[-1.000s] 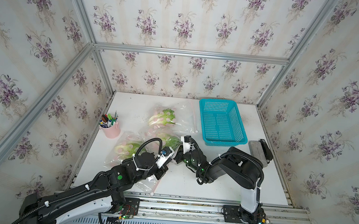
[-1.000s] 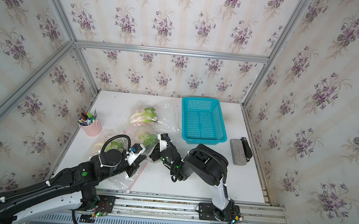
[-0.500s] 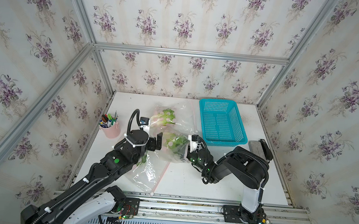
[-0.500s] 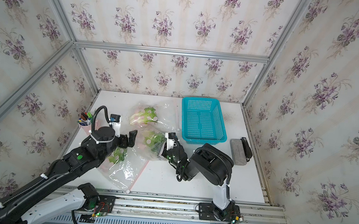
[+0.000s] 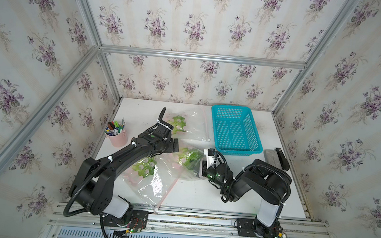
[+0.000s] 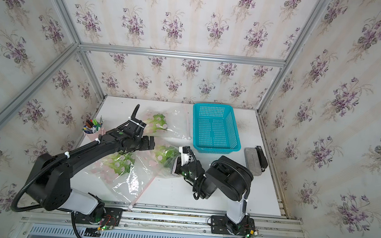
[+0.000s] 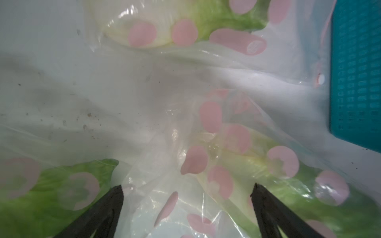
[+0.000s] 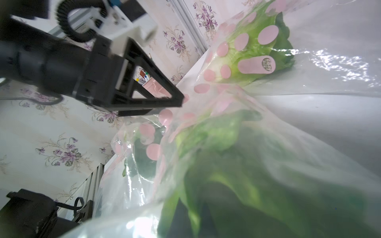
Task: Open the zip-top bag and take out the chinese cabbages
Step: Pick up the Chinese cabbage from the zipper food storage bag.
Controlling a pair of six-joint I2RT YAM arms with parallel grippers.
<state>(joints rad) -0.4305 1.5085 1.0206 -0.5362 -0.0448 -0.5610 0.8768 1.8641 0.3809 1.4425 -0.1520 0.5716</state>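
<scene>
Three clear zip-top bags with pink dots lie on the white table, each with one of the chinese cabbages inside. The far bag (image 5: pixel 185 124) lies flat and the near bag (image 5: pixel 152 180) reaches the front edge. The middle bag (image 5: pixel 189 158) with its cabbage (image 6: pixel 167 154) is bunched up, and my right gripper (image 5: pixel 200 170) is shut on its right end; green leaf presses against the jaws (image 8: pixel 193 216). My left gripper (image 5: pixel 174 145) hovers open just left of that bag, with film and cabbage leaf under its fingertips (image 7: pixel 186 187). Its fingers (image 8: pixel 165 101) also show in the right wrist view.
A teal basket (image 5: pixel 237 151) stands at the back right, close to the middle bag. A pink cup of pens (image 5: pixel 117 137) stands at the left edge. A grey eraser block (image 5: pixel 274 157) lies at the right edge.
My left gripper let go, opened wide and swung from the front toward the back, left of the middle bag. My right gripper closed on that bag's end.
</scene>
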